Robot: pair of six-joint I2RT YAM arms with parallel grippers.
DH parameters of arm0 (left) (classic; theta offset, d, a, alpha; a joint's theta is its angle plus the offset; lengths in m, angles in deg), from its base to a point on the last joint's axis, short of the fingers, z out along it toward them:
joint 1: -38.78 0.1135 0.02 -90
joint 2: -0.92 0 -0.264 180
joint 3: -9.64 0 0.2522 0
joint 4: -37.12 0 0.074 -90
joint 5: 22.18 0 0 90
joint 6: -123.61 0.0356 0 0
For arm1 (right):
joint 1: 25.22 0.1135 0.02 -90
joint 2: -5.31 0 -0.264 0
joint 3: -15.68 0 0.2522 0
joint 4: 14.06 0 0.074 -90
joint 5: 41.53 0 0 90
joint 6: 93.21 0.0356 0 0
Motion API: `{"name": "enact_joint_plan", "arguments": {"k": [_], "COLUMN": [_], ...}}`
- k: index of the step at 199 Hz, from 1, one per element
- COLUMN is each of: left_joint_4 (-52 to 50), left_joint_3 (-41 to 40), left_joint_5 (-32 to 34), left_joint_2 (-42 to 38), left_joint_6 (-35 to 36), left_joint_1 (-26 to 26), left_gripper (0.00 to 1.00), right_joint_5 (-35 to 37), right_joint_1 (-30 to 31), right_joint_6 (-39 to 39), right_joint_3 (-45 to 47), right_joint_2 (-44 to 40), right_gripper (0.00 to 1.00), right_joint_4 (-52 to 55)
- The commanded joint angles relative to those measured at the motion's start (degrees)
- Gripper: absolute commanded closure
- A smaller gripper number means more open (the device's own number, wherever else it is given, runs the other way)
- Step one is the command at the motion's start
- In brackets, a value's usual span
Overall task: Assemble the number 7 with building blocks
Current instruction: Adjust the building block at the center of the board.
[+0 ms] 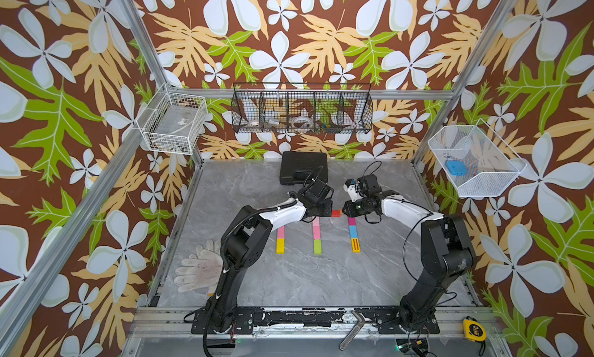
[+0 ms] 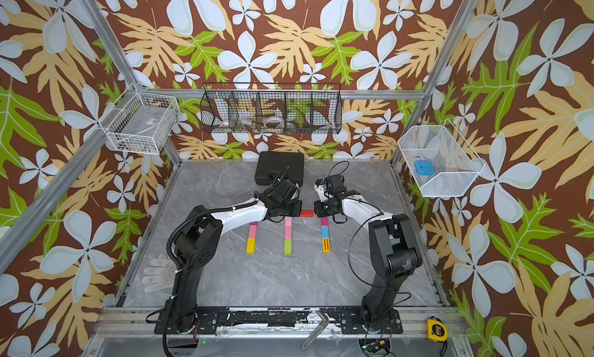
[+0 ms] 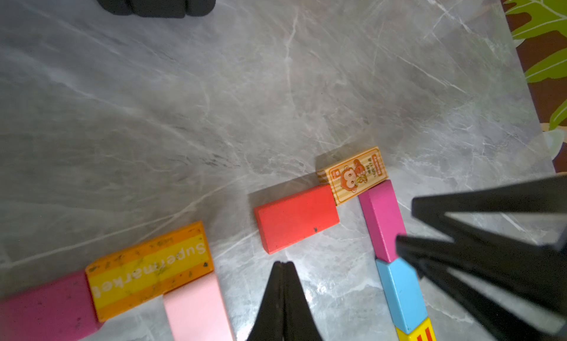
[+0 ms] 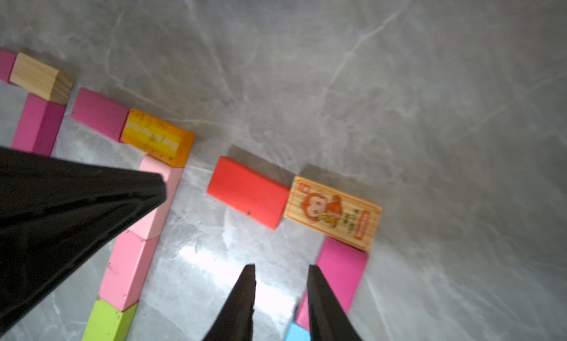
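**Left pincer**: clenched on nothing, its tips pressed together just beside the red block.

**Right pincer**: released. I see bare table between its tips, and a magenta block lies just beside 1 finger.

In both top views the 2 pincers face each other at the centre of the frame, with the red block flat on the table between them. One short end of the red block touches a wooden monkey block. That block in turn meets the end of the magenta block. A blue block and a yellow red-striped block follow the magenta block in line.

Below centre in a top view I count 3 columns running toward the lower edge:
- the pink-yellow column;
- the pink-green column;
- the magenta-blue-striped column.

An orange "Supermarket" block caps the pink-green column, with a second magenta block end to end against it.

A black case sits above centre and a white glove at lower left.
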Motion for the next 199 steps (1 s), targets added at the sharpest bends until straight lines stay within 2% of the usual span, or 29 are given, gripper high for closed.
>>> {"name": "enact_joint_plan", "arguments": {"k": [1, 80, 199], "left_joint_4": [-0.6, 2.3, 3.0], "left_joint_3": [0.1, -5.4, -6.3], "left_joint_5": [0.9, -0.1, -0.8], "left_joint_2": [-0.5, -4.3, -4.9], "left_joint_6": [-0.4, -0.5, 0.2], "left_joint_1": [0.1, 1.8, 2.6], "left_gripper": [0.95, 0.96, 0.96], "right_joint_5": [-1.1, -1.5, -0.8], "right_joint_1": [1.5, 3.7, 4.5], "right_joint_6": [2.6, 7.8, 9.6], "right_joint_3": [0.7, 1.2, -1.2], "right_joint_2": [0.3, 5.5, 9.1], "right_gripper": [0.71, 0.74, 0.74], "right_joint_4": [0.1, -5.1, -6.2]}}
